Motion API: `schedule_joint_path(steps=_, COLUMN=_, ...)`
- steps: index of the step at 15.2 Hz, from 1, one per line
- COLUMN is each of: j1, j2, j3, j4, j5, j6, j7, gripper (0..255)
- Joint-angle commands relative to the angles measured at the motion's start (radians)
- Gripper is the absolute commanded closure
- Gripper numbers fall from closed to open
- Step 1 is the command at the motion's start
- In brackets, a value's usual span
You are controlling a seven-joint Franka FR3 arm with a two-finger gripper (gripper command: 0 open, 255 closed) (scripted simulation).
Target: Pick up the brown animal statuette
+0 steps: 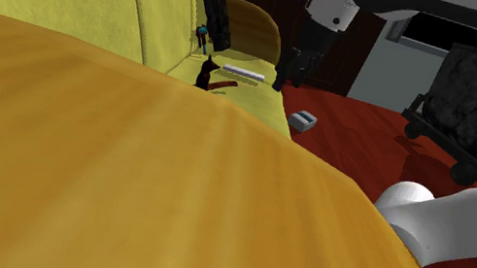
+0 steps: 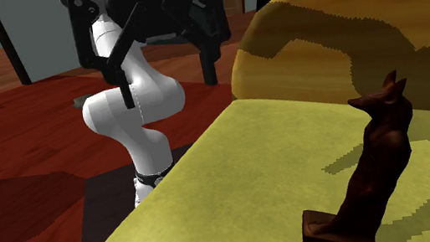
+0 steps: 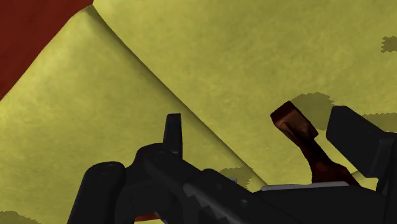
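Brown animal statuette (image 2: pixel 379 163) stands upright on its flat base on the yellow sofa seat (image 2: pixel 235 164), close to the backrest. The gripper (image 1: pixel 283 78) hangs above the seat off to one side of it. Its fingers are spread with nothing between the pads, which looks like lining up for the descent. From the shoulder view the sofa's near bulk cuts off only the lower end of the statuette. A flat white thing (image 1: pixel 244 73) lies just beside it, and I can't make out what it is.

No readable text, label, brand or number; small grey box (image 1: pixel 303 121) perhaps marked, too small to tell.
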Motion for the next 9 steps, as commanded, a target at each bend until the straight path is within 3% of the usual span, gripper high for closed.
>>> schedule_joint_path(steps=1, j1=0.000, j2=0.000, j3=0.000, j4=0.000, j5=0.000, j6=0.000, j7=0.000, gripper=0)
schedule_joint_path(steps=9, j1=-0.011, j2=0.256, j3=0.098, j4=0.222, j5=0.140, j6=0.018, j7=0.285, gripper=0)
